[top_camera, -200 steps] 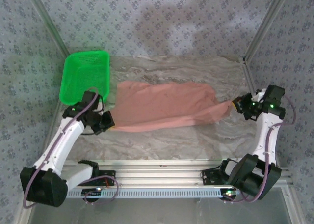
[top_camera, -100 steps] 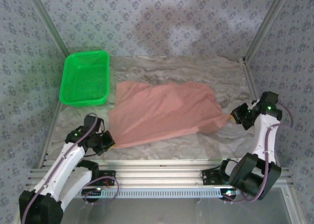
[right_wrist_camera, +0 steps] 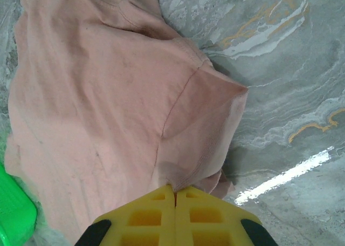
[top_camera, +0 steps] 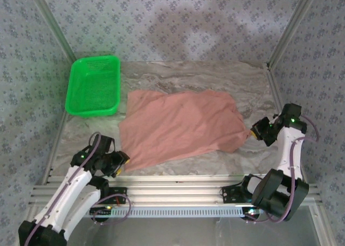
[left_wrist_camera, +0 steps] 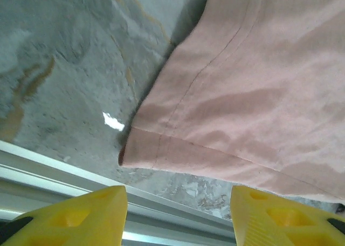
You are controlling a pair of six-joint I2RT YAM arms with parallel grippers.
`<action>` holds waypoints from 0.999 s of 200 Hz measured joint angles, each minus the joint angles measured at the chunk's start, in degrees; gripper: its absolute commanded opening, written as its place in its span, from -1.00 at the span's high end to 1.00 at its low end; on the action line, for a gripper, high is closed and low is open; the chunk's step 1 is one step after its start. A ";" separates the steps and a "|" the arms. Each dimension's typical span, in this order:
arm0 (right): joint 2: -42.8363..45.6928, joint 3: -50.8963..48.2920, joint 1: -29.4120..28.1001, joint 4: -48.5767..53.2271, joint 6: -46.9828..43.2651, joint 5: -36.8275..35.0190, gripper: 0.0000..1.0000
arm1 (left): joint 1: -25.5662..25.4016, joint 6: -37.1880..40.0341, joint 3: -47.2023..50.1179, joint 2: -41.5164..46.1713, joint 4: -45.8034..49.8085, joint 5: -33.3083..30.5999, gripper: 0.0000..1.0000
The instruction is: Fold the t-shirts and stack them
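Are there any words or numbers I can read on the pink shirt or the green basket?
None can be read.
The t-shirt lies with plain pink cloth and seams showing, no print in view.
The green basket carries no label.
The wallpaper has small flower-like marks, not letters.

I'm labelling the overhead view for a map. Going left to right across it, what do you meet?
basket → left tool → t-shirt → right tool
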State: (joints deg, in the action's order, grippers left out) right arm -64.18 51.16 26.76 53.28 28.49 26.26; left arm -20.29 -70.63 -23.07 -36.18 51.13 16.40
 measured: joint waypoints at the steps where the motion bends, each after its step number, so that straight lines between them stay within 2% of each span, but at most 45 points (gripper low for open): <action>1: 0.00 0.00 -0.02 -0.02 0.00 0.00 1.00 | -0.04 -0.17 0.07 -0.04 -0.11 0.07 -0.04; 65: -0.96 0.00 -0.96 -0.98 -0.07 0.04 1.00 | -0.83 -6.64 2.14 -11.56 -8.66 2.05 0.06; 131: -1.38 0.00 -1.79 -1.18 -0.96 0.04 1.00 | -0.83 -12.90 4.20 -9.99 -12.13 1.16 0.18; 148: -1.79 0.00 -1.79 -1.20 -1.14 0.07 1.00 | -0.83 -14.27 4.46 -10.03 -12.44 0.79 0.34; 165: -2.08 0.00 -1.79 -1.31 -1.11 0.09 1.00 | -0.83 -16.02 5.22 -10.49 -13.31 0.83 0.40; 200: -2.29 0.00 -1.79 -2.10 -1.14 0.39 1.00 | -0.68 -17.16 5.86 -11.56 -15.28 1.18 0.77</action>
State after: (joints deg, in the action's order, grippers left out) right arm -66.48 51.16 24.97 51.18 27.35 26.65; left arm -20.97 -87.79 -17.21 -47.75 35.86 17.58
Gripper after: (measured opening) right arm 0.065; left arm 0.169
